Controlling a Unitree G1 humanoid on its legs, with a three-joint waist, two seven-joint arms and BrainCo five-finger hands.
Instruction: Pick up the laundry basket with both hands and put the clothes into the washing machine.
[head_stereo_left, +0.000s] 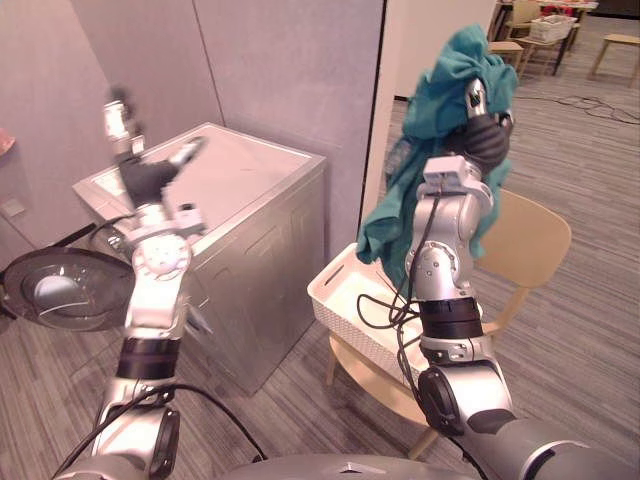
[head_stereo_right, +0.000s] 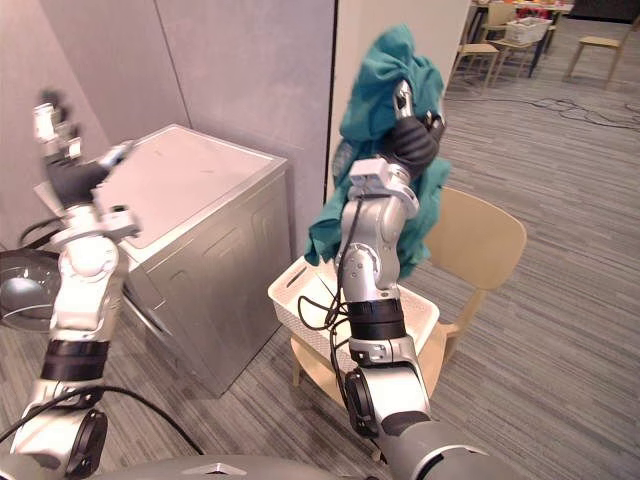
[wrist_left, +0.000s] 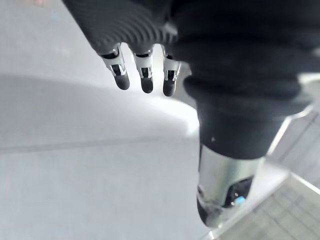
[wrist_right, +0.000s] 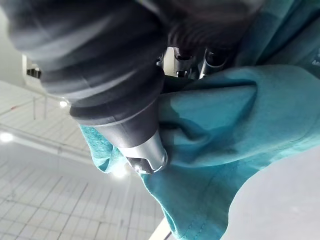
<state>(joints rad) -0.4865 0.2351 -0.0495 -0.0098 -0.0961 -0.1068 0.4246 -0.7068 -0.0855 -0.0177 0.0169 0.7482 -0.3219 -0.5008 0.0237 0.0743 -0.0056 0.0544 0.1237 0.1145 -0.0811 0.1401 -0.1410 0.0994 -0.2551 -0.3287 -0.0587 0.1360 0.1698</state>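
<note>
The garment (head_stereo_left: 440, 110) is soft, matt teal cloth, creased. The washing machine (head_stereo_left: 270, 270) has a brushed silver metal casing; its door (head_stereo_left: 65, 290) is glossy glass. The basket (head_stereo_left: 350, 325) is white matt plastic, the chair (head_stereo_left: 525, 245) smooth pale wood.

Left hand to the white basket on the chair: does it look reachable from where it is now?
Doubtful: the left hand is open above the washing machine, whose near corner stands between it and the basket.

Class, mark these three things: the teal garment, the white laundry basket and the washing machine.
teal garment (head_stereo_left: 432, 100), left eye view, upper folds.
white laundry basket (head_stereo_left: 348, 290), left eye view, bare inside.
washing machine (head_stereo_left: 250, 170), left eye view, flat top.
</note>
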